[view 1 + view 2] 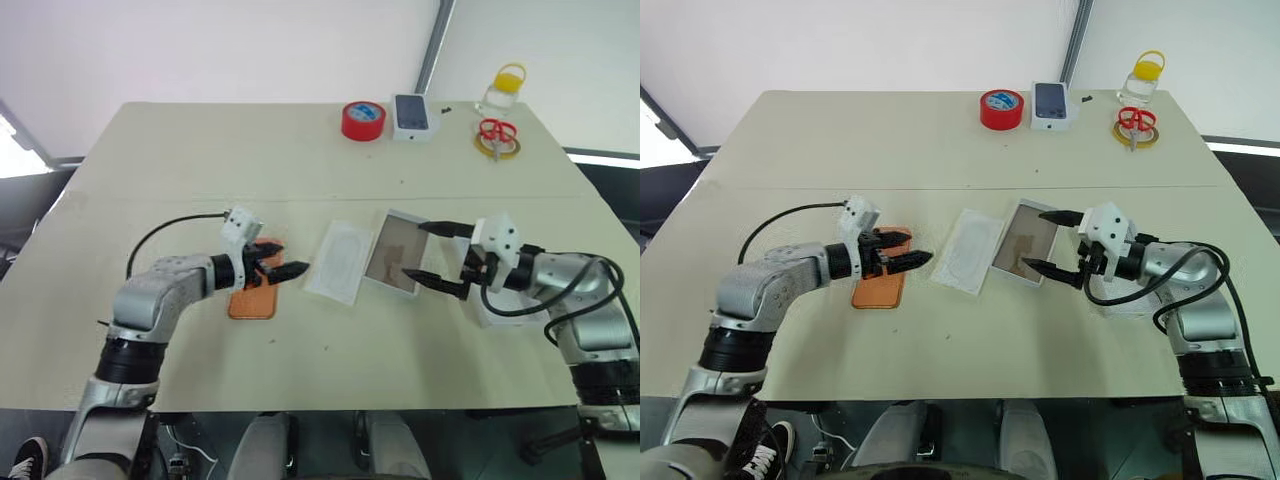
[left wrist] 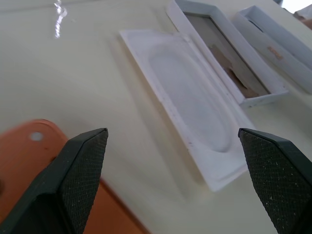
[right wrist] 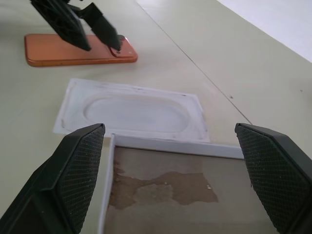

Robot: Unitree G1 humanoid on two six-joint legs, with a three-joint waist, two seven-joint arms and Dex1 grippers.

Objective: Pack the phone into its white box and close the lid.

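We see the pale desk (image 1: 300, 160) wide and mostly bare, its far edge at twelve o'clock carrying a red tape roll (image 1: 363, 121), a small carton (image 1: 413, 117), a clear bottle (image 1: 502, 90) and red scissors (image 1: 496, 133). At the middle lies the white box (image 1: 397, 252), tan floor up, with a thin white insert (image 1: 339, 261) just beside it at nine o'clock. The lid (image 2: 278, 46) lies beyond the box, at its three o'clock, under our right arm. The phone (image 1: 880, 285) lies flat at nine o'clock of the insert, apart from it. Our left gripper (image 1: 284, 259) hangs over the phone's three o'clock end, jaws spread wide, holding nothing. Our right gripper (image 1: 432, 252) hovers at the box's three o'clock edge, jaws spread wide around that edge, empty. Open desk lies toward six o'clock.
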